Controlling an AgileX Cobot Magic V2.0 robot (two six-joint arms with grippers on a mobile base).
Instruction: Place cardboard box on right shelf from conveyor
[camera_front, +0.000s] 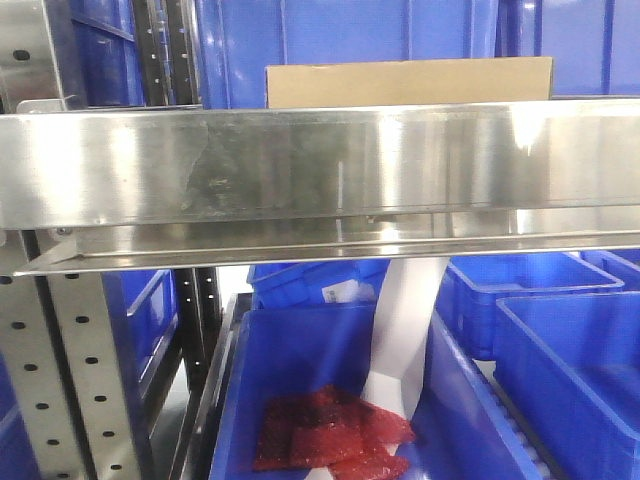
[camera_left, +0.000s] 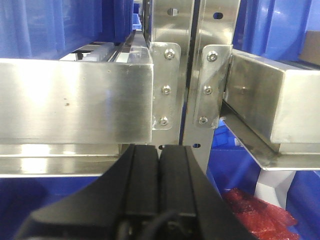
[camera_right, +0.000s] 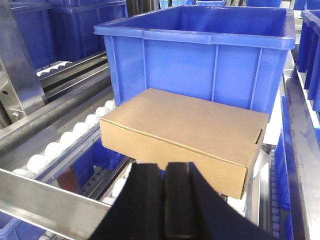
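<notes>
Flat tan cardboard box (camera_right: 182, 135) lies on the white rollers of the shiny stainless steel shelf (camera_front: 320, 170), just in front of a large blue plastic bin (camera_right: 200, 50). Right gripper (camera_right: 164, 200): jaws together, empty, just near of the box. Left gripper (camera_left: 159, 190): jaws together, empty, facing the shelf uprights. Judged light, stiff, smooth-faced, crushable; best gripped across a long edge.

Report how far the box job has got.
Done, it seems: the box lies flat on the shelf, in front of a blue bin, its top edge showing above the steel lip in the front view. In hand: nothing; the right tool is shut and empty just short of the box, the left tool shut by the upright. Left: probably only pulling the arms back.
</notes>
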